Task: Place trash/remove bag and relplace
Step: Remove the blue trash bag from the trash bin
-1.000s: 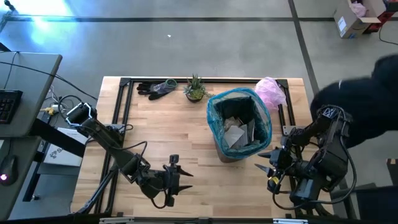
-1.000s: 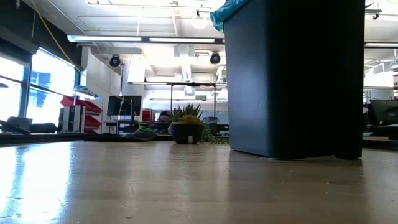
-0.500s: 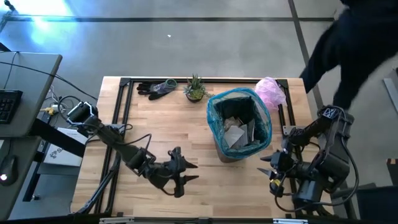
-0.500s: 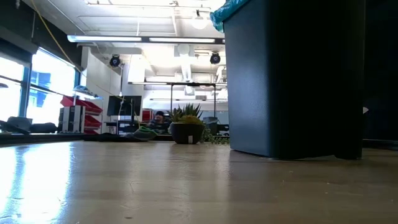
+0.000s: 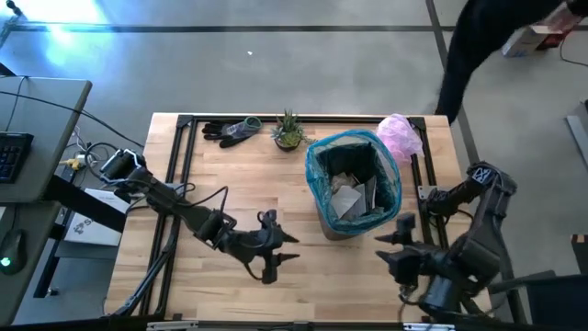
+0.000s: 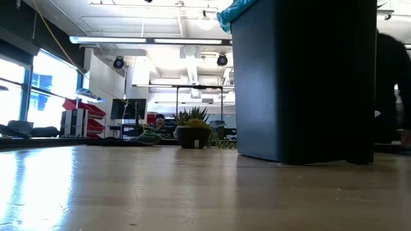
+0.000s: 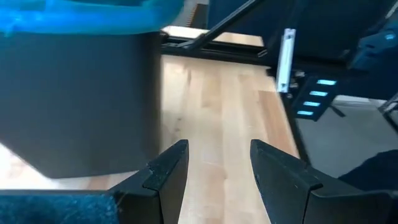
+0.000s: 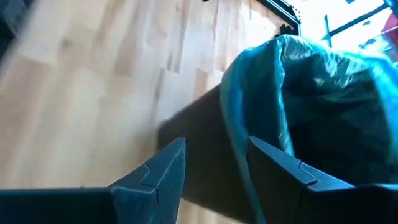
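A dark bin (image 5: 333, 225) lined with the teal bag (image 5: 317, 170) stands on the wooden table, right of the middle. The trash, pale paper scraps (image 5: 347, 199), lies inside it. My left gripper (image 5: 292, 248) hovers left of the bin, pointing right, past its near side, open and with nothing between its fingers. Its wrist view shows the gripper (image 7: 217, 155) beside the bin wall (image 7: 74, 106). My right gripper (image 5: 386, 246) hangs off the bin's near right corner, open and with nothing between its fingers. Its wrist view has the gripper (image 8: 216, 149) before the bag's rim (image 8: 292, 74). The low view shows the bin and, beyond it, the potted plant.
A small potted plant (image 5: 288, 131) and dark gloves (image 5: 230, 131) lie along the far edge. A pale pink bag (image 5: 400, 136) sits behind the bin. A black frame (image 5: 179, 184) borders the table. A person (image 5: 487, 46) stands beyond the far right corner.
My left gripper has swung toward the table's right, closer to the bin, rolling a little. My right gripper has rolled about its own axis and shifted slightly leftward by the bin's near right corner. The person at the far right has moved away.
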Robot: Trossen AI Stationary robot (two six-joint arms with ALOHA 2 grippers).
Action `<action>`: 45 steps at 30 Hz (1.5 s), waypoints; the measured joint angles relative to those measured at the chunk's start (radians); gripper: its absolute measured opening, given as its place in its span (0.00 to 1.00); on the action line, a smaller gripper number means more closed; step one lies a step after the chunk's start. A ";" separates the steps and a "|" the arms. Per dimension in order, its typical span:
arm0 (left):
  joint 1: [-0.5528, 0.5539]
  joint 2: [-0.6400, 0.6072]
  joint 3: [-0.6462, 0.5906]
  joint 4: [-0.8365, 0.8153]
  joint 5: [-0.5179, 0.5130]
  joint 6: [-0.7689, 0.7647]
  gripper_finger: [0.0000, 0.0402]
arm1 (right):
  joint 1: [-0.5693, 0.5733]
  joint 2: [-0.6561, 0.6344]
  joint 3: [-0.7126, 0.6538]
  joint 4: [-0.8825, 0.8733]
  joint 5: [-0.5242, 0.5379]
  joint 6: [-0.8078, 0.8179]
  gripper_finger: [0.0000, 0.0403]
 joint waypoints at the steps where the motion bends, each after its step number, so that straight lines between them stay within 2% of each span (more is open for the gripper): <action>1: 0.008 0.000 0.000 -0.005 0.000 0.000 0.39 | -0.014 0.006 0.000 0.000 -0.003 -0.042 0.39; 6: 0.041 0.000 0.000 -0.007 0.002 -0.024 0.39 | -0.066 0.029 0.000 -0.001 -0.004 -0.194 0.39; 10: 0.055 0.000 0.000 0.007 0.004 -0.027 0.39 | -0.106 0.046 0.000 -0.001 -0.042 -0.268 0.39; 21: 0.060 0.000 0.000 0.016 0.006 -0.052 0.39 | -0.192 0.103 0.000 0.000 -0.054 -0.330 0.38; 26: 0.050 0.000 0.000 0.037 0.006 -0.052 0.39 | -0.236 0.159 -0.001 0.000 -0.056 -0.348 0.28; 33: 0.031 0.000 0.000 0.036 0.005 -0.052 0.39 | -0.258 0.203 -0.001 0.000 -0.050 -0.350 0.02; 39: 0.025 0.000 0.000 0.034 0.005 -0.034 0.39 | -0.238 0.196 0.048 -0.001 -0.001 -0.297 0.00; 45: 0.040 0.000 0.000 0.045 -0.002 -0.024 0.39 | -0.189 0.194 0.234 0.001 0.146 -0.299 0.00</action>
